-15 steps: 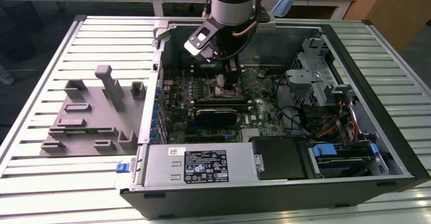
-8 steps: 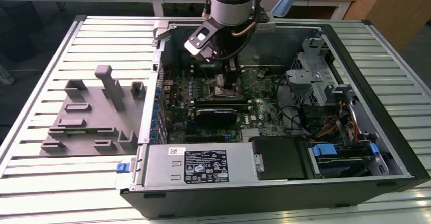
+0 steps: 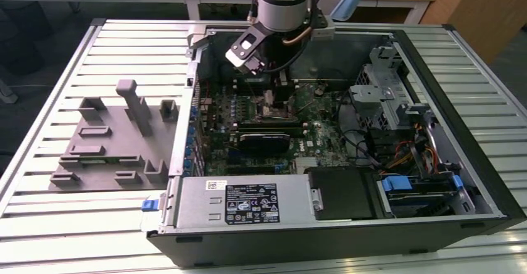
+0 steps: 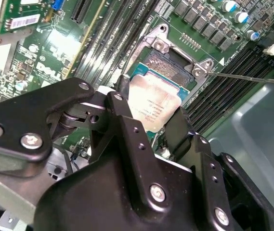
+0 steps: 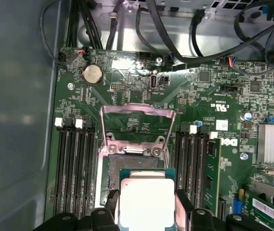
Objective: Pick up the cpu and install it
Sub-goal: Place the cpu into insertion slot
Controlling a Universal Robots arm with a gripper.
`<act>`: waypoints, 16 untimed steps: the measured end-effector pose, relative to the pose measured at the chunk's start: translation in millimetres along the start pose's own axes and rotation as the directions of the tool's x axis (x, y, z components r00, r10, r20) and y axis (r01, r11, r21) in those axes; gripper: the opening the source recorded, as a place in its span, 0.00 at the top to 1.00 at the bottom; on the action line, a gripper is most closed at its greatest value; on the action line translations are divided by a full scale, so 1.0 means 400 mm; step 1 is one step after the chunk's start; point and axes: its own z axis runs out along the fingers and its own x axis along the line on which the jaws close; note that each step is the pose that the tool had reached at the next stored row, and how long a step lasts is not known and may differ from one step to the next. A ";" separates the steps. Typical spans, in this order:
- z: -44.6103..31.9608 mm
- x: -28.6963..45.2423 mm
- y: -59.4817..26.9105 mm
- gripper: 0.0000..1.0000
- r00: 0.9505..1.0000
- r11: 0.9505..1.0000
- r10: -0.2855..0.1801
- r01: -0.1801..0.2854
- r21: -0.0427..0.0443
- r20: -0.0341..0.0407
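While fingers [image 5: 182,207] clamp cpu [image 5: 146,202] — over open socket [image 5: 127,166].

Black label [image 3: 251,203] on power supply housing [image 3: 197,203]: white print and symbols, too small to read. cpu [image 4: 154,108] lid: faint print, illegible. Barcode sticker [image 4: 23,22] on motherboard [image 4: 55,53]: unreadable.

The cpu [image 5: 146,201] between my fingers [image 4: 127,126] shows a pale silver metal lid with a dull sheen; my gripper [image 4: 149,113] is smooth matt black, studded with shiny metal screws [image 4: 157,192]; the socket frame [image 5: 137,109] is bright bare metal; the motherboard [image 5: 214,96] is glossy green; the fixture tray [image 3: 99,144] is matt grey plastic; the table [image 3: 123,45] is ribbed pale metal; the case [image 3: 354,49] is dull grey sheet metal.
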 end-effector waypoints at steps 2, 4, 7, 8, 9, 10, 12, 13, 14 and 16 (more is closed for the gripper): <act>0.004 0.004 0.001 0.46 1.000 1.000 0.001 -0.001 0.000 0.000; 0.007 0.009 0.002 0.46 1.000 1.000 0.002 -0.002 0.000 0.000; 0.013 0.018 0.003 0.46 1.000 1.000 0.002 -0.002 0.000 0.000; 0.015 0.019 0.003 0.46 1.000 1.000 0.002 -0.002 0.000 0.000; 0.018 0.020 0.003 0.46 1.000 1.000 0.002 -0.002 0.000 0.000; 0.021 0.021 0.003 0.46 1.000 1.000 0.002 -0.002 0.000 0.000; 0.026 0.021 0.003 0.46 1.000 1.000 0.002 -0.002 0.000 0.001; 0.029 0.021 0.003 0.46 1.000 1.000 0.002 -0.002 0.000 0.002; 0.032 0.021 0.003 0.46 1.000 1.000 0.002 -0.002 0.000 0.002; 0.039 0.021 0.003 0.46 1.000 1.000 0.002 -0.002 0.000 0.003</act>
